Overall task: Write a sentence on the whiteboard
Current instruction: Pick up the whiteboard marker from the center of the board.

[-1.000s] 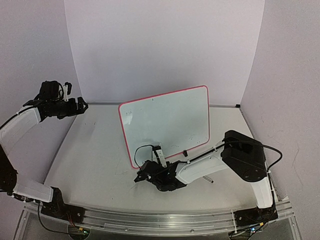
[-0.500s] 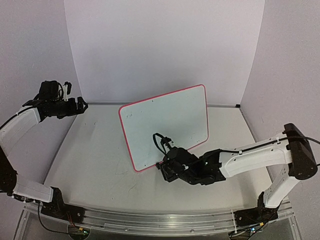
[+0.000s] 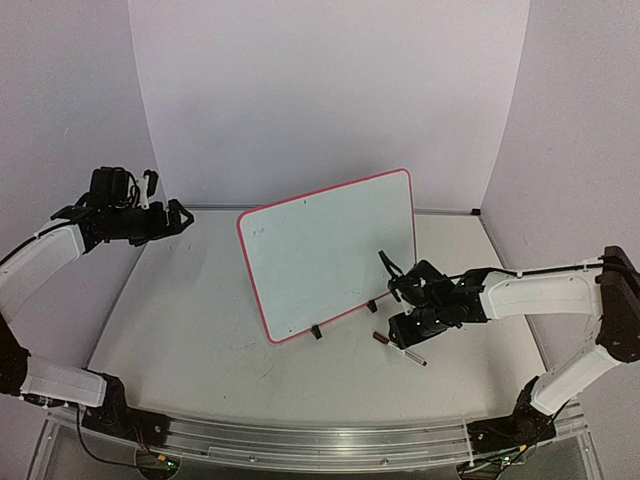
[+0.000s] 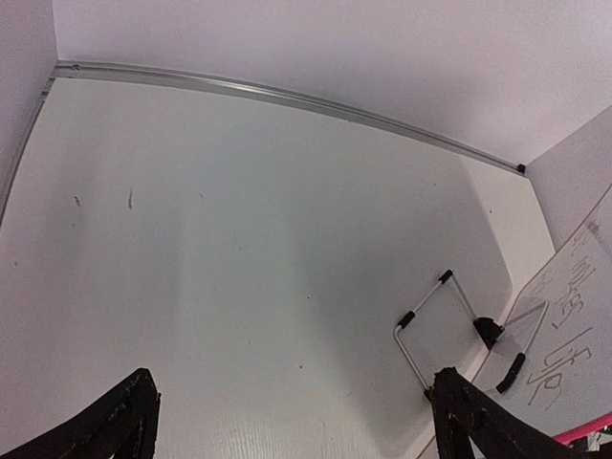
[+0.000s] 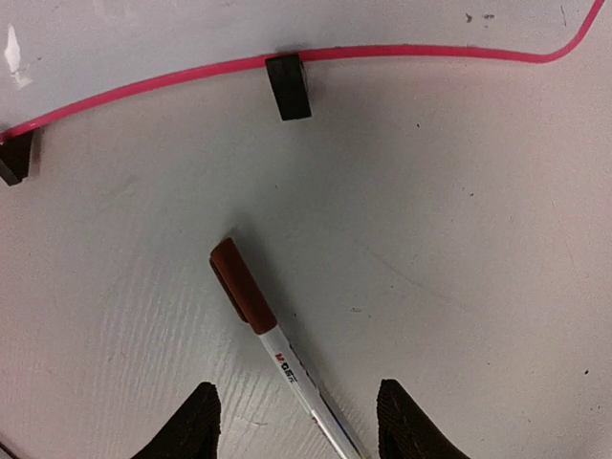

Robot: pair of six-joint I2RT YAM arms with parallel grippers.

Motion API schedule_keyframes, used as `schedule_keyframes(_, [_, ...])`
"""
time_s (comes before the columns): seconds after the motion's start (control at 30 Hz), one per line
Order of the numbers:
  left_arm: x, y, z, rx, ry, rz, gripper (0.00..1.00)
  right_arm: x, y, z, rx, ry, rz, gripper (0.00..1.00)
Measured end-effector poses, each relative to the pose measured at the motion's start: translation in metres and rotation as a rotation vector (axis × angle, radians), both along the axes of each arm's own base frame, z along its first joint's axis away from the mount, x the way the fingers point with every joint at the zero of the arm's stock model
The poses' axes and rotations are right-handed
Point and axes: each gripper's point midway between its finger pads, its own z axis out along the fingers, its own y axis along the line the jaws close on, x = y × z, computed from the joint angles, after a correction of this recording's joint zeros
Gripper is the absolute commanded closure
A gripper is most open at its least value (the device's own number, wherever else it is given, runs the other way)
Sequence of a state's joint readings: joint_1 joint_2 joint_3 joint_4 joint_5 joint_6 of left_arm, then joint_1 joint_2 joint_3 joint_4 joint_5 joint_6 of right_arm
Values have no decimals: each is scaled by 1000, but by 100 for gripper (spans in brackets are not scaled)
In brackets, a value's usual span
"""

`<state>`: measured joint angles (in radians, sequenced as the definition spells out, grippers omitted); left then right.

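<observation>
The whiteboard (image 3: 330, 250), white with a thin red frame, stands tilted on black feet mid-table. Its face in the top view shows only faint smudges. In the left wrist view the board's back is at the right edge with dark slanted handwritten strokes, which I cannot read. A marker pen (image 3: 398, 347) with a dark red cap lies on the table in front of the board's right end. My right gripper (image 3: 403, 322) hovers over it, open; the pen's white barrel (image 5: 292, 368) runs between the fingertips (image 5: 196, 426). My left gripper (image 3: 176, 215) is open and empty, far left.
The board's red lower edge (image 5: 402, 53) and a black foot (image 5: 288, 86) lie just beyond the pen. A wire stand (image 4: 435, 320) props the board from behind. The back wall's metal strip (image 4: 287, 96) and side walls bound the table.
My right arm has swung from the board's left front corner to the right and now sits over the pen. My left gripper has shifted slightly right. The pen has not moved.
</observation>
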<state>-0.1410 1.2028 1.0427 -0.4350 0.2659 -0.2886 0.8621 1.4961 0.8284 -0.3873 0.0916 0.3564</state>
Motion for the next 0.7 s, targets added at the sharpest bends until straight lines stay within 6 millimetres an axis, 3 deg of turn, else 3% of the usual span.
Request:
schedule_keyframes(0.17, [-23,-35,-32,-28,93,-68,2,4,-16,-13,-13,72,-25,51])
schedule_keyframes(0.27, [-33,-37,-48,-44,142,-60,2,0,-18,-25,-28,118,-7,57])
schedule_keyframes(0.43, [-47,-36,-58,-77,172,-44,2,-10,-16,-45,-56,191,43,62])
schedule_keyframes(0.57, [-58,-40,-65,-101,202,-57,4,-10,-11,-47,-51,209,67,71])
schedule_keyframes(0.7, [-74,-46,-78,-125,244,-81,5,-8,-4,-49,-42,219,88,89])
